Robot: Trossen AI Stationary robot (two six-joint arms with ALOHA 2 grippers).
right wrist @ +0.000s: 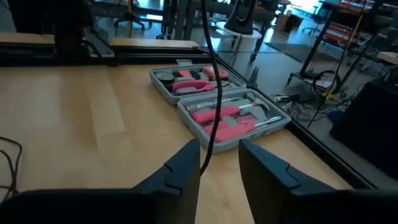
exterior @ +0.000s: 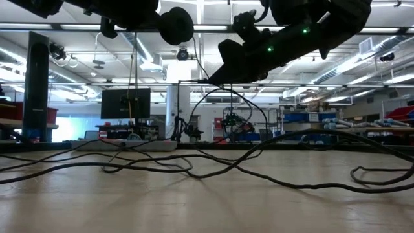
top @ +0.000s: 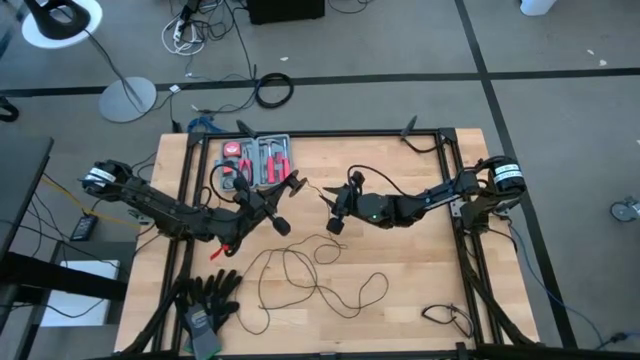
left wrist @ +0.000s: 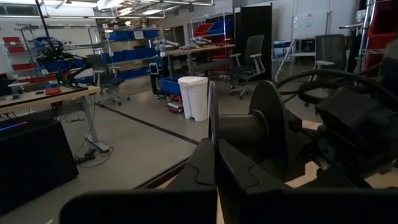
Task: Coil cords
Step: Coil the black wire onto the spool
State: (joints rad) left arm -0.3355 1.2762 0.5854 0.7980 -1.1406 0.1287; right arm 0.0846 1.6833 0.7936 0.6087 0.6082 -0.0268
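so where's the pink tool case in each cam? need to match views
High view: pink tool case, open at the table's far edge, just beyond the left gripper.
Low view: cannot make it out.
Left wrist view: not in it.
Right wrist view: open on the table past the right gripper.
Shared landmark: the thin black cord, running between the right gripper's fingers and looped on the table.

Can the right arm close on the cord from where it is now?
Probably yes. In the right wrist view the cord runs straight down between the right gripper's open jaws, with nothing between them and the wire. The left gripper is shut on the cord's puck end, apart from the right.
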